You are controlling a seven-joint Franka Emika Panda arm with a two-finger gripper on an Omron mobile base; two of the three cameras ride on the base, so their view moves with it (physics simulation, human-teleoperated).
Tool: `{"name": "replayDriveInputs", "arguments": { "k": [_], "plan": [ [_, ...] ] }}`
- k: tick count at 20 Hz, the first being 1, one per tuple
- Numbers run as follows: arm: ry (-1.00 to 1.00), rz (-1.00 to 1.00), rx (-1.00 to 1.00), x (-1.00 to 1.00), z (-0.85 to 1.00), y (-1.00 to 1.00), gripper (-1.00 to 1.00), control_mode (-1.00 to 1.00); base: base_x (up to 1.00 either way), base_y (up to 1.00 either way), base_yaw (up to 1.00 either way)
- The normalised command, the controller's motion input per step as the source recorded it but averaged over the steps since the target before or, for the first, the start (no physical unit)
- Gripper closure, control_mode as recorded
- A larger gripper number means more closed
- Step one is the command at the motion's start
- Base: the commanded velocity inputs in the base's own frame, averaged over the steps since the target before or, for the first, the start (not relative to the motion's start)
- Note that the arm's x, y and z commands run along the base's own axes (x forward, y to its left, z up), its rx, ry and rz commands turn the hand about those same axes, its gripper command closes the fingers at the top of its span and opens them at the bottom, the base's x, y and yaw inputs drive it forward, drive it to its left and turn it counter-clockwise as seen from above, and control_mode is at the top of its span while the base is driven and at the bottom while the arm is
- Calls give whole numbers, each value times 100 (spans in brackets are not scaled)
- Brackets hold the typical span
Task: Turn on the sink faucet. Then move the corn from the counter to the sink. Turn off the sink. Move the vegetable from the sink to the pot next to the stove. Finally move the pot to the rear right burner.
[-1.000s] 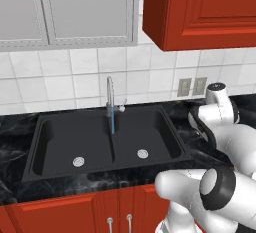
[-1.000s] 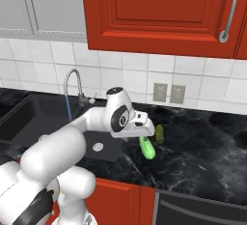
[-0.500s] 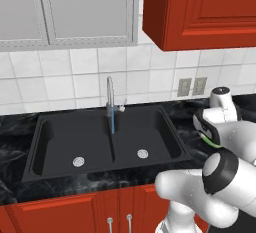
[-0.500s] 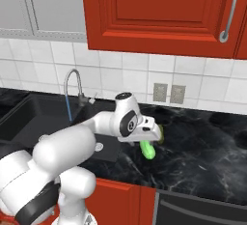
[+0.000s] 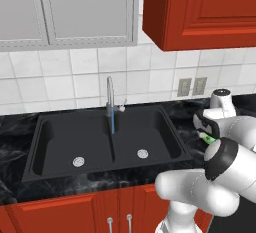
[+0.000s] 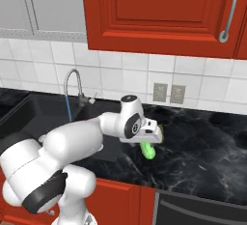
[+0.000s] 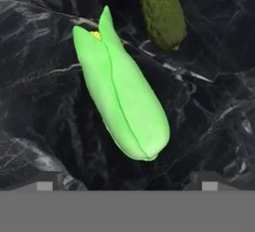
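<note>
1. At the far left, the double-basin sink (image 5: pixel 55 142) sits in the black marble counter (image 6: pixel 202 156). A blue stream falls from the faucet (image 5: pixel 110 97) into it, so the water step looks done.
2. Right of the sink, the corn (image 7: pixel 122 94) lies on the counter in its green husk, with a little yellow showing at the tip. It is well apart from the basin.
3. The gripper (image 6: pixel 147 139) hangs directly above the corn. Its jaws are spread to their widest and hold nothing, and the two tips straddle the cob's near end.
4. Just beyond the corn lies a darker, bumpy green vegetable (image 7: pixel 160 9), probably a pickle or cucumber. It is close to the corn but not touching it.
5. Risks: the cob lies at a slant to the jaws, so closing off-axis could spin or squirt the rounded husk sideways. Drifting farther could catch the wrong vegetable.
</note>
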Motion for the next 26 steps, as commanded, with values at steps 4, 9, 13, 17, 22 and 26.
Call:
{"name": "replayDriveInputs", "arguments": {
  "k": [4,9,13,17,22,26],
  "plan": [
    [0,0,7,20,-18,-3,-100,-100,0,0,0],
    [0,0,3,24,-26,-7,-100,-100,0,0,0],
    [0,0,2,16,-29,-11,-100,-100,0,0,0],
    [0,0,2,9,-30,-15,-100,-100,0,0,0],
    [0,0,0,6,-34,-6,-100,-100,0,0,0],
    [0,0,0,2,-40,0,-100,-100,0,0,0]
  ]
}}
